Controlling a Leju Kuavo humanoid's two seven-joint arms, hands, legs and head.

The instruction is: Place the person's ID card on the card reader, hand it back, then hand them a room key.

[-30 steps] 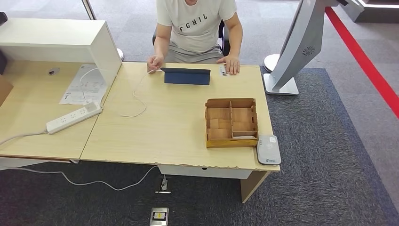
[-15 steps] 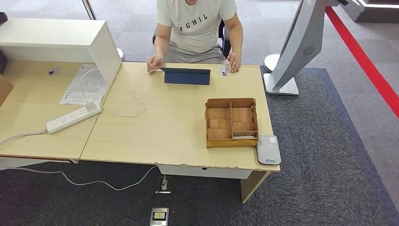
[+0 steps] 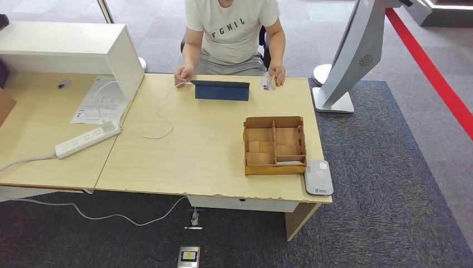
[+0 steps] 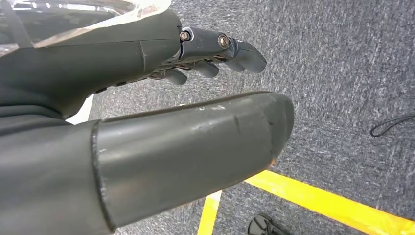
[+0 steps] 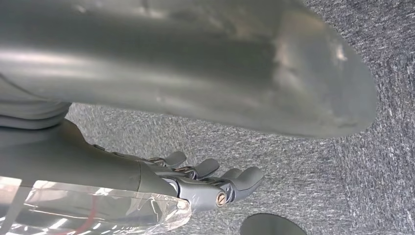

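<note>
person: seated at the far side of the worktop, pale t-shirt, both hands up at the far edge.
id card: a small card sits at the far edge of the worktop, right under the fingers of the person's hand on the right of the head view; whether it is lifted or lying flat, can't tell.
person's other hand: the hand rests by the end of a white cable that loops across the wood.
card reader: grey reader lies flat at the near right corner of the worktop, just beside the wooden box, nothing on it.
wooden box: open divided tray of light wood, several compartments, what lies inside is too small to tell.
tablet case: dark blue folded case stands near the far edge, between the person's two hands.
left robot hand: the hand hangs over grey carpet with a yellow floor line, fingers stretched out and apart from the thumb, holding nothing.
right robot hand: the hand is over the carpet too, fingers extended, thumb wide of them, nothing in its hold.
side desk: white power strip and a sheet of paper on the left.
</note>
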